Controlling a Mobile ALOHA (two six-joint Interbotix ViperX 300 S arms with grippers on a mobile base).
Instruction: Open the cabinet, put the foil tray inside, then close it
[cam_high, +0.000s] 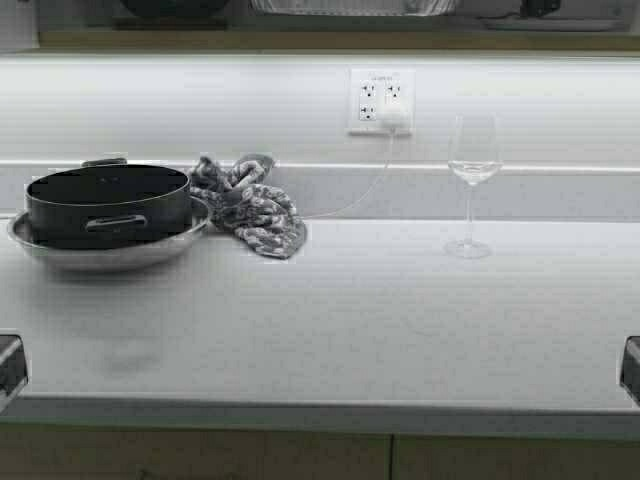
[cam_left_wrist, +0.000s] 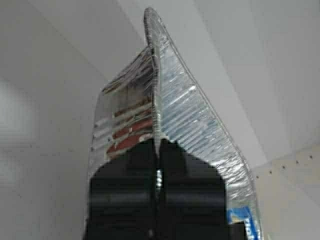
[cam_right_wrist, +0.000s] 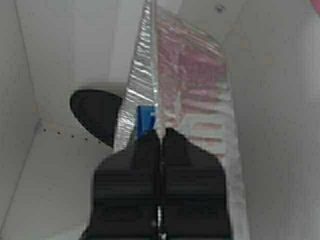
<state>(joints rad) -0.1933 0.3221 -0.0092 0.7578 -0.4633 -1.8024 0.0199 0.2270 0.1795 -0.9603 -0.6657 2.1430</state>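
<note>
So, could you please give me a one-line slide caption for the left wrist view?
Left pincer shut on the rolled rim of the shallow silver aluminium-foil tray, pale cabinet walls behind.

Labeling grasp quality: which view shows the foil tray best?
Left wrist view: the foil tray fills the frame, rim clamped in the left gripper, crinkled wall clear. The right wrist view shows the other rim pinched by the right gripper. The high view catches only a sliver at top.
</note>
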